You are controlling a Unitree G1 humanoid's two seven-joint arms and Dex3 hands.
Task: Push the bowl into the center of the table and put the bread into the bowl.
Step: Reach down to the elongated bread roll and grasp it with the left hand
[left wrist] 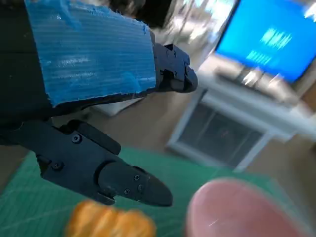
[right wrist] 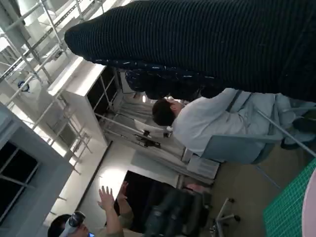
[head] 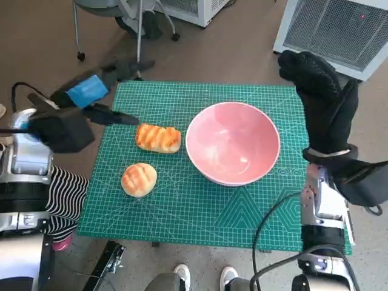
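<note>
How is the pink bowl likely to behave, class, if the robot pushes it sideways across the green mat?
The pink bowl looks deep with a rounded underside, so a high push on its rim might tip it; a low push seems safer. Its glossy walls suggest a stiff, hard shell. The green mat may add some grip, so it could slide unevenly.

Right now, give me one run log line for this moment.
bowl: mid-mat, empty | bread: on mat | left hand: open, above bread | right hand: raised beside bowl
</note>
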